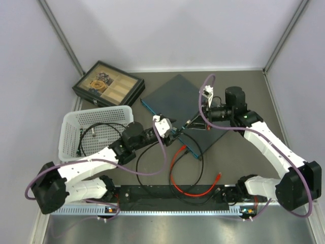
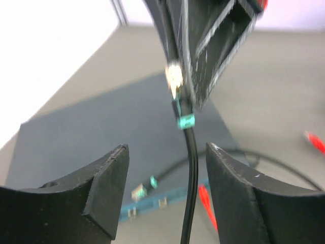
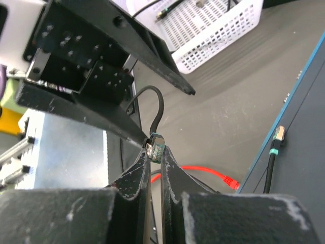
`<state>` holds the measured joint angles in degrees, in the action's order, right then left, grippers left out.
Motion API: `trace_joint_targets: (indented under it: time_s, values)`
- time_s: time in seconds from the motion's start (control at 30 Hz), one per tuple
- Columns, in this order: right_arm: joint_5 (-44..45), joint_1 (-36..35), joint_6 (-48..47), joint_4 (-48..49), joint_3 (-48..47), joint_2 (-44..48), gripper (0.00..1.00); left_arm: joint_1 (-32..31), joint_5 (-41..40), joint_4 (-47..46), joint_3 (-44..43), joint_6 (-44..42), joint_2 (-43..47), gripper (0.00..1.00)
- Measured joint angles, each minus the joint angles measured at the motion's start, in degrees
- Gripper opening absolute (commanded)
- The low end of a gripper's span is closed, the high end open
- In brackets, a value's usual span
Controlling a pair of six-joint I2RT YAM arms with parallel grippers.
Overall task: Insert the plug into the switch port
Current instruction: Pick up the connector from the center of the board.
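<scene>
The switch [image 1: 195, 104] lies flat mid-table, its teal port edge [image 1: 167, 127] facing front left. My right gripper [image 3: 156, 152] is shut on the plug [image 3: 157, 145], a clear connector with a teal boot on a black cable, and holds it high above the switch's teal edge [image 3: 292, 112]. Directly opposite, my left gripper [image 2: 167, 147] is open. The black cable [image 2: 192, 168] runs between its fingers without touching either, up to the plug [image 2: 183, 114]. In the top view the left gripper [image 1: 171, 131] and right gripper [image 1: 189, 123] almost meet over the port edge.
Another black cable's plug [image 3: 278, 136] sits at the switch edge. A red cable [image 1: 188, 190] and black cable loops [image 1: 147, 173] lie in front of the switch. A white basket [image 1: 71, 127] stands at the left, a black compartment box [image 1: 106, 84] behind it.
</scene>
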<state>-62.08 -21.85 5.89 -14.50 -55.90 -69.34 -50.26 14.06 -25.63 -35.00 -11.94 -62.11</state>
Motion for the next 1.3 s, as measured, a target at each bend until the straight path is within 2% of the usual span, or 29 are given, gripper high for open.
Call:
trace_joint_targets:
  time_s: [0.17,0.23,0.3,0.5,0.53,0.63,0.67,0.8,0.9,0.93,1.03,1.1,1.23,1.3]
  values:
    - [2.58,-0.17,6.19,5.33,1.81,1.84,0.00,-1.29,-0.02,-9.60,0.00,0.92,-4.50,0.50]
    - [3.39,-0.17,8.13,6.93,2.45,2.29,0.00,-1.86,-0.20,-11.65,0.00,1.27,-6.01,0.40]
    - [4.42,-0.17,10.12,8.61,3.32,2.82,0.00,-2.36,-0.66,-12.63,0.00,1.64,-6.82,0.34]
    - [7.08,-0.20,14.82,12.28,4.90,3.93,0.00,-3.37,-4.63,-16.68,1.62,1.77,-6.95,0.29]
    - [7.43,-0.20,15.37,12.61,4.94,4.02,0.00,-3.50,-5.25,-17.14,2.01,1.77,-6.91,0.19]
    - [8.15,-0.31,17.44,14.12,5.79,4.37,0.00,-3.78,-7.58,-18.40,2.91,1.70,-6.67,0.13]
    - [8.44,-0.42,18.27,14.73,6.29,4.46,0.00,-3.80,-7.85,-18.47,3.06,1.68,-6.58,0.01]
    - [9.01,-0.55,20.90,16.79,7.48,4.48,0.00,-4.13,-8.83,-18.93,3.65,1.55,-6.38,0.00]
    - [9.44,-0.55,22.23,17.81,8.02,4.55,0.14,-4.24,-9.53,-18.67,3.74,1.55,-6.10,0.00]
    - [9.81,-0.57,22.45,18.12,8.26,4.70,0.26,-4.24,-9.86,-18.34,3.72,1.55,-5.79,0.00]
    - [12.11,-0.98,22.16,17.35,8.39,5.79,0.43,-4.44,-12.48,-13.66,3.56,1.53,-2.91,0.00]
    - [14.62,-0.59,20.98,15.76,8.37,7.15,0.50,-3.91,-14.23,-6.71,1.49,1.46,-0.22,0.00]
    - [18.91,1.49,18.25,12.41,8.31,9.20,0.73,-2.27,-17.11,9.11,-7.56,1.84,2.47,0.00]
    - [22.77,3.43,16.55,10.16,8.26,10.05,0.78,-1.31,-18.14,15.63,-10.58,2.67,3.91,0.00]
